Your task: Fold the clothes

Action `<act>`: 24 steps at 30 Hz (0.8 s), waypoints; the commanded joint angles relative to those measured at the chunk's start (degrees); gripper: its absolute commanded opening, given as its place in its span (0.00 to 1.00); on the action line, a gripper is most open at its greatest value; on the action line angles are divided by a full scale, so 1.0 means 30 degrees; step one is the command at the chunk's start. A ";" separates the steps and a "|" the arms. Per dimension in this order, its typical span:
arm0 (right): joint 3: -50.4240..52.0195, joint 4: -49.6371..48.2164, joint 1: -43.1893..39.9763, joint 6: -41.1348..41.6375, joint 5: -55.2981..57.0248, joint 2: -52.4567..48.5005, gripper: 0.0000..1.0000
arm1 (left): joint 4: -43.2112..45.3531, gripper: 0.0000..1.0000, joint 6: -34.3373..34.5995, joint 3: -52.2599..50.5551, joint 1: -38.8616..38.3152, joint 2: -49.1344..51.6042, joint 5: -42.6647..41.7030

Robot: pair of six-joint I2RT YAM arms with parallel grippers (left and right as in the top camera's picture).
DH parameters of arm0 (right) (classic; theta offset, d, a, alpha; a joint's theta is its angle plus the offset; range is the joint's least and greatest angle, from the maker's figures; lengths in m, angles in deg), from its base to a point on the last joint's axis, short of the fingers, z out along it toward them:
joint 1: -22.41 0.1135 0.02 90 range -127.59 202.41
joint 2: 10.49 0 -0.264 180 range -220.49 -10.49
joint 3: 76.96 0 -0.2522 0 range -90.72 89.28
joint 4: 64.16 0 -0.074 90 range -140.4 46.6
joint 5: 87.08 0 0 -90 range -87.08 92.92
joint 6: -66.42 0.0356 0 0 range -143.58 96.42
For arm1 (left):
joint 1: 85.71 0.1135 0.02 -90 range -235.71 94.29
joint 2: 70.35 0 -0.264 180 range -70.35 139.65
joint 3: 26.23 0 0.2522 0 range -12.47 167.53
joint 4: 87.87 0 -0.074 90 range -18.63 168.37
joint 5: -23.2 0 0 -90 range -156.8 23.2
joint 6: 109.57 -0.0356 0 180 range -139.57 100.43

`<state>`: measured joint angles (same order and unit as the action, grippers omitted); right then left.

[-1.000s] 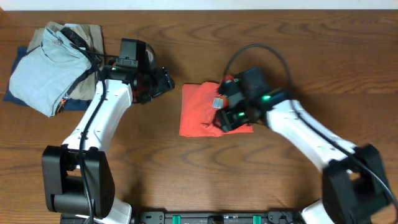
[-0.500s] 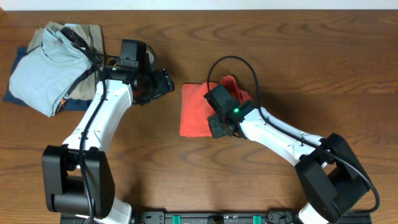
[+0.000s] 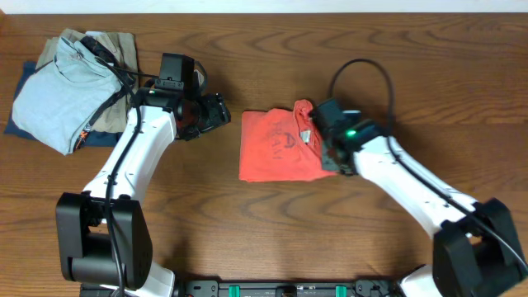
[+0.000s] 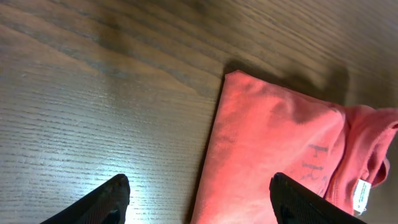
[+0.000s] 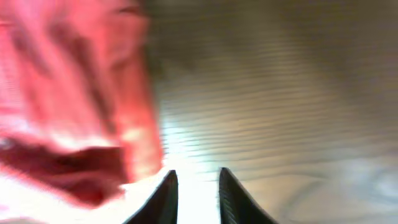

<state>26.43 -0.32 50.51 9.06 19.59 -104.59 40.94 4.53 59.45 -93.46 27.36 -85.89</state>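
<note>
On the brown wooden desk [image 3: 247,239] the folded coral-red cotton T-shirt [image 3: 276,148] lies centrally, nearer the far edge, and its bunched collar [image 3: 304,114] could likely snag on the barely parted, empty right gripper [image 5: 194,196] and drag the fold open, while the left gripper [image 4: 199,202] hovers spread wide.

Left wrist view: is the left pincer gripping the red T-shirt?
No, the left pincer is open, its fingers spread wide over the bare desk beside the coral-red T-shirt, clamping nothing.
</note>
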 commanded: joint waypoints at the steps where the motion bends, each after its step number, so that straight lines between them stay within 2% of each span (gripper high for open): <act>1: -0.0029 0.0627 -0.0969 0.0313 0.0721 0.0066 0.27 | -0.0182 0.74 -0.0262 -0.0168 0.0022 -0.0488 0.0248; 3: -0.0036 0.0670 -0.1209 0.0175 0.0452 0.0087 0.27 | -0.0255 0.73 -0.0255 -0.0168 0.0000 -0.0488 0.0248; 5: -0.0058 -0.0284 -0.1239 -0.1246 -0.1049 0.0160 0.27 | -0.0248 0.74 -0.0255 -0.0168 -0.0036 -0.0488 0.0248; 9: -0.0066 -0.4320 -0.1217 -0.6346 -0.8539 0.0408 0.31 | -0.0240 0.74 -0.0255 -0.0168 -0.0029 -0.0452 0.0248; 11: -0.0066 -0.5880 -0.1202 -0.6972 -1.1081 0.0401 0.32 | -0.0255 0.74 -0.0255 -0.0168 -0.0029 -0.0379 0.0248; 13: -0.0066 -0.6725 -0.1086 -0.6980 -1.1475 0.0350 0.32 | -0.0364 0.74 -0.0255 -0.0168 -0.0036 -0.0240 0.0248; 20: -0.0066 -0.7431 -0.0401 -0.6958 -0.9355 -0.1144 0.34 | -0.0590 0.74 -0.0248 -0.0168 -0.0036 0.0262 0.0240; 24: -0.0066 -0.7941 -0.0306 -0.6892 -0.9369 -0.2353 0.27 | -0.0583 0.74 -0.0248 -0.0168 -0.0036 0.0313 0.0248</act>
<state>26.43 -23.68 48.98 -10.80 -8.22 -108.83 39.41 4.38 59.43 -93.48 27.38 -85.85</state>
